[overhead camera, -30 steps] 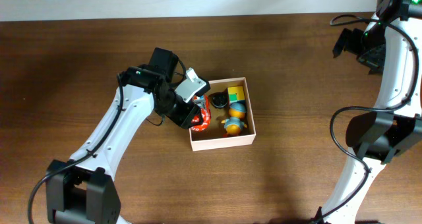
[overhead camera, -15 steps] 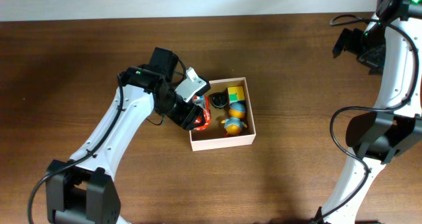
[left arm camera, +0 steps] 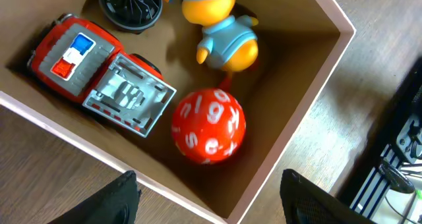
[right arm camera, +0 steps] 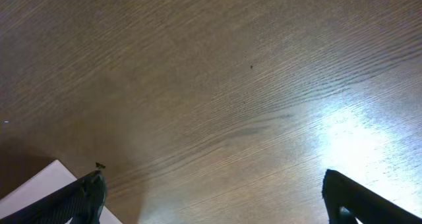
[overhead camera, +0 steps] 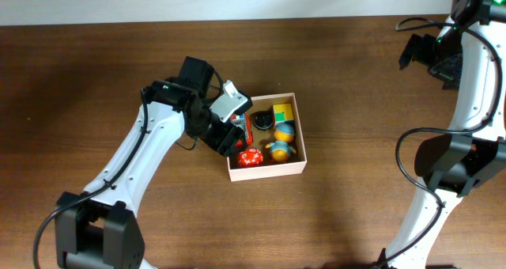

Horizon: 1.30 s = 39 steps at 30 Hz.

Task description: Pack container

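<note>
Under left pincer (left arm camera: 208,192), spread wide, empty: container (left arm camera: 280,105), near corner, apparently untouched.

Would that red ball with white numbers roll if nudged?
Probably: the red numbered ball looks round and smooth, so it likely rolls and may slip. The container wall and toy truck beside it should stop it soon.

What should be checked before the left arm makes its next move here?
1. Red ball lying on the floor of the box, free of any grip: ok.
2. Left end effector open and empty: ok.
3. Toy truck and duck inside the walls: ok.
4. Right end effector open, over bare table, away from the box: ok.
5. Left fingers high enough to clear the box rim: cannot tell.
</note>
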Each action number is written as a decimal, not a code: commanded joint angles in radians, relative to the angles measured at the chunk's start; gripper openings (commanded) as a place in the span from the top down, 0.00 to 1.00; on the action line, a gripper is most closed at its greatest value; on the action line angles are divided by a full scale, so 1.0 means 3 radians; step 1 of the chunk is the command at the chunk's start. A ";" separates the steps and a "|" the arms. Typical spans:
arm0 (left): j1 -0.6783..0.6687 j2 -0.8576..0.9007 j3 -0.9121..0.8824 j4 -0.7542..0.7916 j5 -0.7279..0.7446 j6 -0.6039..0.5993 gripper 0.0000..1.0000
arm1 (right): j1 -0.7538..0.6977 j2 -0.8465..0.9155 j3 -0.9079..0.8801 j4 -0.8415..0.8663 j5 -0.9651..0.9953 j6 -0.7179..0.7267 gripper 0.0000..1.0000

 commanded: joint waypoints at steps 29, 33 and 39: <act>0.0668 -0.0529 0.0416 0.0231 -0.0711 -0.0641 0.05 | 0.0006 0.0001 0.0017 -0.0006 -0.0019 0.0018 0.01; 0.0893 -0.0563 0.0416 0.0254 -0.0711 -0.0637 0.01 | 0.0006 0.0001 0.0017 -0.0006 -0.0019 0.0018 0.01; 0.1118 -0.0553 0.0412 0.0253 -0.1005 -0.0638 0.01 | 0.0006 0.0001 0.0017 -0.0006 -0.0019 0.0018 0.01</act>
